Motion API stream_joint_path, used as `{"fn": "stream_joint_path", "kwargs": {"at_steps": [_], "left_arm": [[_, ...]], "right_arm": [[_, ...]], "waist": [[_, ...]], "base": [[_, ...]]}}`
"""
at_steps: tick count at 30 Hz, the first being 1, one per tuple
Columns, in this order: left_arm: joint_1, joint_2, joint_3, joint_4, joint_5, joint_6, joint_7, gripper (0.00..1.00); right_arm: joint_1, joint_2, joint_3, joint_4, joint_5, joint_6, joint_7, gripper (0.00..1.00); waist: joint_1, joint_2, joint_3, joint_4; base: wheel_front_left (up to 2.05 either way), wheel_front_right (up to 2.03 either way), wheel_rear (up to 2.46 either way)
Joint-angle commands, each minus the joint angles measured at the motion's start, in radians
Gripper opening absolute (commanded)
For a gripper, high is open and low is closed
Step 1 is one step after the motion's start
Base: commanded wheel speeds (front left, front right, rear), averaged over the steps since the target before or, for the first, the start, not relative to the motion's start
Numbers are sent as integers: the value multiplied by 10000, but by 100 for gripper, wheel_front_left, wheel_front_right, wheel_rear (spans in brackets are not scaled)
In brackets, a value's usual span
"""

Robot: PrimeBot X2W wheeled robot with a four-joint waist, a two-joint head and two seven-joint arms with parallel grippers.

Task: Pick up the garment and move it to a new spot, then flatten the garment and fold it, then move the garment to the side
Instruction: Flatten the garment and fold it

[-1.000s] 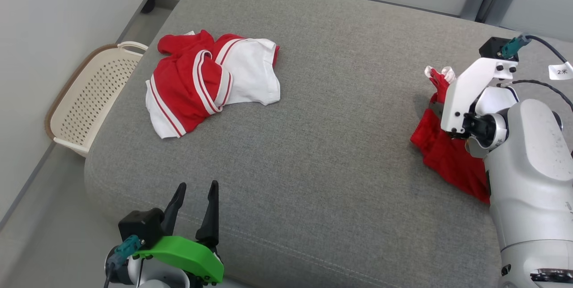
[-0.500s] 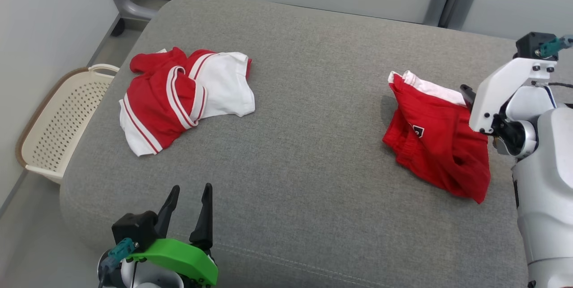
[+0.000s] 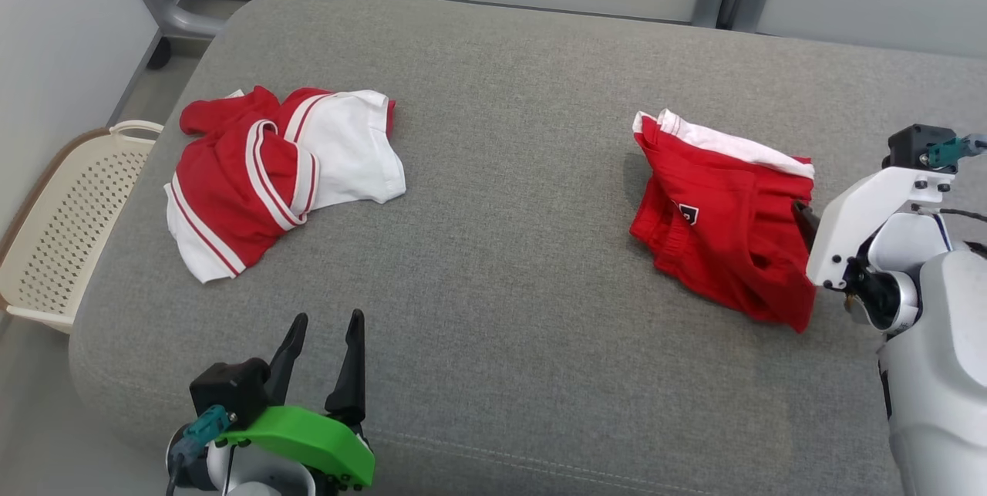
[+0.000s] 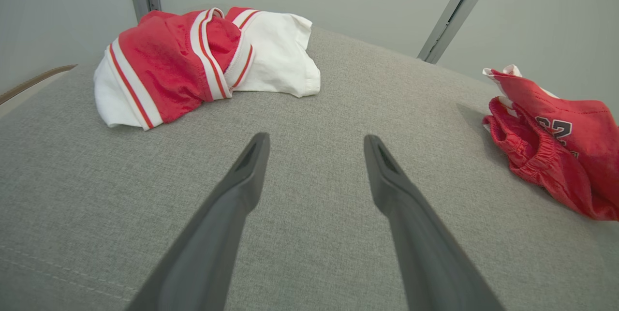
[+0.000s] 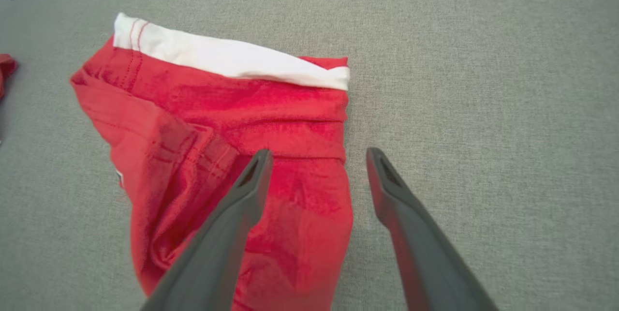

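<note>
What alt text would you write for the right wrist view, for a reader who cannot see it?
Rumpled red shorts with a white band lie on a grey cushion; the right gripper's open fingers hover over their edge.

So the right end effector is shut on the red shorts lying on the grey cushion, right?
Not shut: the right wrist view shows the right end effector open, jaws apart, not gripping the red shorts, which lie on the grey cushion.
</note>
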Motion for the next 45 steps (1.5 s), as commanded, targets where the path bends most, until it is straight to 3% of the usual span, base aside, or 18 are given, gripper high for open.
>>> {"fn": "stream_joint_path", "kwargs": {"at_steps": [1,20,36,45], "left_arm": [[-178,44,2,-4,-63,-33,-12,100],[-323,-26,-92,68,-93,-11,-54,100],[-114,46,-63,91,-209,68,-139,100],[-191,69,-138,97,-193,83,-113,100]], "right_arm": [[196,36,76,88,-15,0,-53,0],[95,400,466,931,-46,0,-208,0],[786,397,2653,-117,1085,0,446,0],[540,616,3484,-325,1561,0,260,0]], "waist": [[0,0,52,38],[0,0,322,771],[0,0,28,812],[0,0,-75,785]], "base": [[0,0,0],[0,0,0],[0,0,0],[0,0,0]]}}
